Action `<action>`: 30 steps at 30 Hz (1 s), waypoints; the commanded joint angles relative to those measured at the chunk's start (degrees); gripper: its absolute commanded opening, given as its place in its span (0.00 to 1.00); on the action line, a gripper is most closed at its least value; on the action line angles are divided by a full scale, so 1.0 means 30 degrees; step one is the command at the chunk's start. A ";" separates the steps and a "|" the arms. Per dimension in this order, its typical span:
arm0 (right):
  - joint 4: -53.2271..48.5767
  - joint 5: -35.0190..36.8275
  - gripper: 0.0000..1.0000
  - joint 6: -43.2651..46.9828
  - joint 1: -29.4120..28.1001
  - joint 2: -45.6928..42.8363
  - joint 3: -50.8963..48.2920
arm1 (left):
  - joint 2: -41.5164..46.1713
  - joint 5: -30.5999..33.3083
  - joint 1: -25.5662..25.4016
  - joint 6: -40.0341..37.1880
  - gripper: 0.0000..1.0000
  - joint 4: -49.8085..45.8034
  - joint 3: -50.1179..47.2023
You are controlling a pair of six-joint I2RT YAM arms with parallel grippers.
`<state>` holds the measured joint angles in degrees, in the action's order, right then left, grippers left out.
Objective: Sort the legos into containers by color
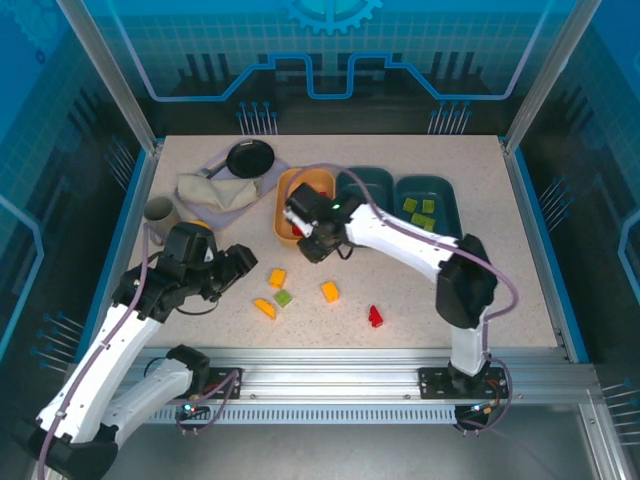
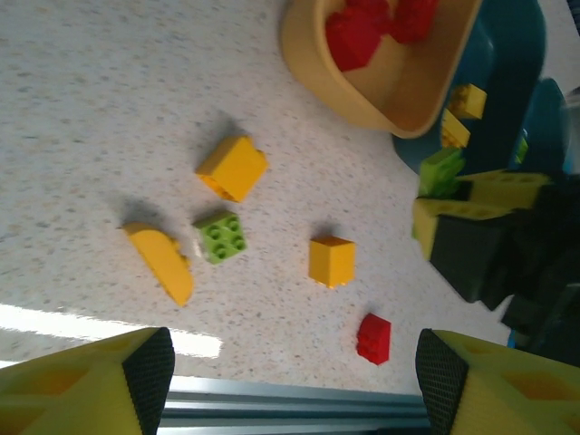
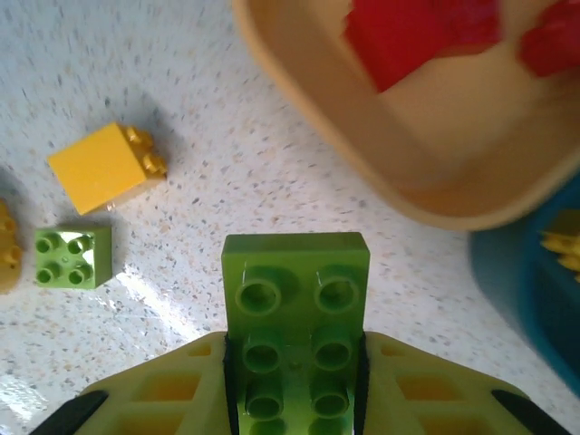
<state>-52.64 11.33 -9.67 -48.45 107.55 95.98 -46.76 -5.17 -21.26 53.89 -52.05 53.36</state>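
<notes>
Top camera: my right arm reaches left across the table (image 1: 490, 290), the right gripper (image 1: 320, 243) raised at the near end of the orange-yellow tray (image 1: 318, 180). The left arm is bent, with the left gripper (image 1: 238, 266) just beside the loose legos (image 1: 283, 297).

Left wrist: jaws spread wide with nothing between them, above those bricks.

Right wrist: fingers clamped on a long green brick (image 3: 295, 272), held just beside the tray that has red bricks (image 3: 408, 36) in it.
</notes>
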 commanded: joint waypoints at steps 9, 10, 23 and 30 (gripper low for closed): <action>0.0130 -0.1310 0.33 -0.2870 1.0118 -0.4497 -0.5073 | -0.7063 -0.1114 -0.5092 -0.0775 0.74 0.6262 0.3282; 0.0047 -0.1371 0.33 -0.3186 1.1189 -0.4458 -0.5309 | -0.7683 -0.1169 -0.5310 -0.0849 0.74 0.6398 0.3748; -0.0899 -0.0307 0.33 -0.5193 1.5886 0.0263 -0.3663 | -1.0428 -0.1273 -0.5898 -0.1176 0.73 0.6674 0.5705; -0.1177 -0.0004 0.42 -0.6097 1.5951 0.2035 -0.2873 | -1.0428 -0.0689 -0.5922 -0.1262 0.74 0.5450 0.5766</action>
<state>-53.84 10.33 -25.93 -1.28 112.64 85.38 -77.95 -7.94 -38.54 51.90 -33.08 69.10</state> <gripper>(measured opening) 0.403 0.736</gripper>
